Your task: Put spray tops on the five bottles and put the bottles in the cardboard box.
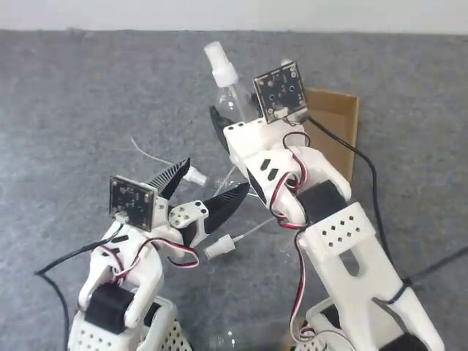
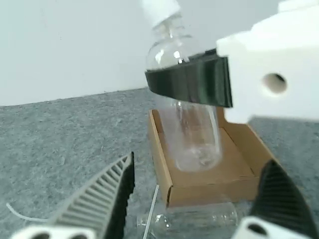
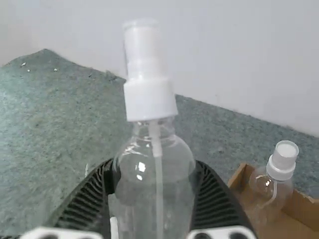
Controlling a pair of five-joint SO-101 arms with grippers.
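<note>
1. Cardboard box (image 1: 338,117) sits on the grey worktop (image 1: 88,95) on the far side of the right arm (image 1: 344,241), which covers much of it in the high view. In the right wrist view a bottle already capped (image 3: 271,186) stands in the box's far left corner.
2. Right hand (image 3: 153,194) is clamped around the body of a clear bottle (image 1: 229,93), which it holds upright and off the worktop with its spray top (image 3: 147,84) seated. The long axis is vertical.
3. Left hand (image 1: 216,175) is held well above the worktop with its fingers spread wide and grips nothing. It is farther from the box than the right hand.
4. The next move looks like lowering the bottle into the box. From the left wrist view the bottle hangs in front of the box (whether it is over the opening or just short of it, I cannot tell).
5. A third bottle (image 2: 194,218) lies on its side just before the box's front wall, clear and hard to make out.
6. Two loose spray tops (image 1: 219,248) lie near the left hand, one (image 1: 194,175) between its fingers. I cannot count all five bottles.
</note>
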